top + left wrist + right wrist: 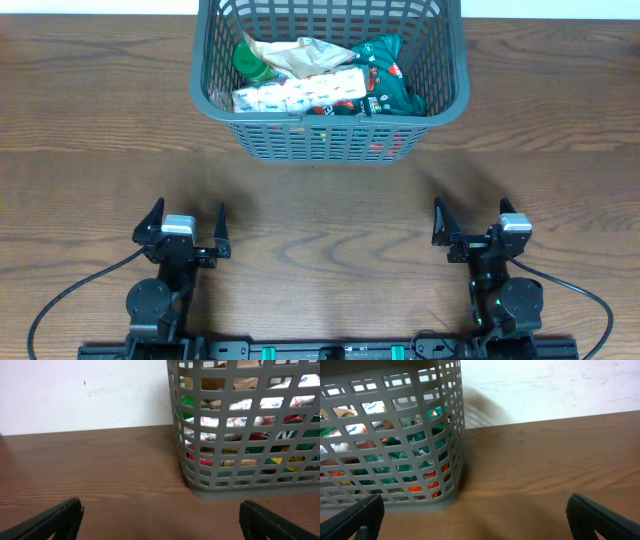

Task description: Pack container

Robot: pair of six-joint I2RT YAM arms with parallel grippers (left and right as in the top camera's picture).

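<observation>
The container [330,138], a large dark grey lattice basket, stands at the far middle of the wooden table. It holds several packed items: a white printed pack [300,95], a dark green bag [390,80], a crumpled brown paper bag [310,55] and a green round item [248,62]. My left gripper [187,232] is open and empty near the front left. My right gripper [474,227] is open and empty near the front right. The basket shows in the left wrist view [250,487] and the right wrist view [395,502], well beyond both grippers [160,520] [475,520].
The wooden table [320,220] stretches between the grippers and the basket. A white wall [80,395] rises behind the table. Black cables [60,300] trail from the wrist cameras towards the front edge.
</observation>
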